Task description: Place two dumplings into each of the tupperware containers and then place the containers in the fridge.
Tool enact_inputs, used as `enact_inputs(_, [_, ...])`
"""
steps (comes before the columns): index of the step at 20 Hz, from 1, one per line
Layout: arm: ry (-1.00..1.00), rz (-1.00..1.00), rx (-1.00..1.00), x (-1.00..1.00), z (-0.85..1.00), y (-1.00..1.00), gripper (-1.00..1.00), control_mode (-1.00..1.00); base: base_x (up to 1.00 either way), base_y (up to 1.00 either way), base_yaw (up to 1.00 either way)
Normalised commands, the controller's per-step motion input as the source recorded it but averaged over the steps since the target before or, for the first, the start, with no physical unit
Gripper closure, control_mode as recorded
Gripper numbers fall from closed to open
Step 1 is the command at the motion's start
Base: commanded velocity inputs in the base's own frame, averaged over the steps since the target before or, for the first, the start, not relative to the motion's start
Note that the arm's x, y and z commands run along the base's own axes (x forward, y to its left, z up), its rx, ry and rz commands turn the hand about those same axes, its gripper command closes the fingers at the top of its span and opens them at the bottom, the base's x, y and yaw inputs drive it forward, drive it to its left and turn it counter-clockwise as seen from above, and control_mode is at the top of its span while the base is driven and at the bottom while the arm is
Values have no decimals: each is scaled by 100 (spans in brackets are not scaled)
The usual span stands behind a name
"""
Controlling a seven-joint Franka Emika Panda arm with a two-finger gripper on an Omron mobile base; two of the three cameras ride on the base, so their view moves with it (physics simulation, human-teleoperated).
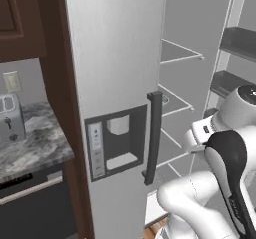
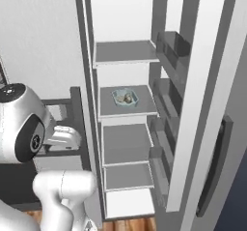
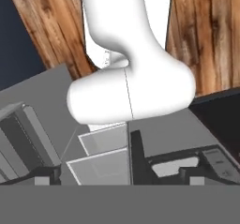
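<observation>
Evenly lit, flat rendered pictures with soft, slightly blurry edges throughout. No glare or strong highlights. The fridge (image 2: 144,80) interior is bright white near the top and greyer on the lower shelves. The robot arm shows gentle shading; cast shadows are faint.

Silver toaster (image 1: 11,117) on grey marbled counter (image 1: 35,145) beneath dark wood cabinet (image 1: 20,20), wall outlet (image 1: 12,82) behind, dark appliance front (image 1: 35,203) below; wood plank floor (image 3: 206,35) beyond fingertips.

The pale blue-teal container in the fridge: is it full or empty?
Not empty. The pale blue-teal container on a fridge shelf holds tan lumps, apparently dumplings; their number cannot be told.
</observation>
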Motion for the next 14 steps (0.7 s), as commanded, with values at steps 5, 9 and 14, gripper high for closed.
enact_inputs(5, [0,0,0,0,0,0,-100,100,-75,2,43])
enact_inputs(9, [0,0,0,0,0,0,-100,100,-45,24,66])
enact_inputs(14, [0,0,0,0,0,0,-100,100,-15,25,85])
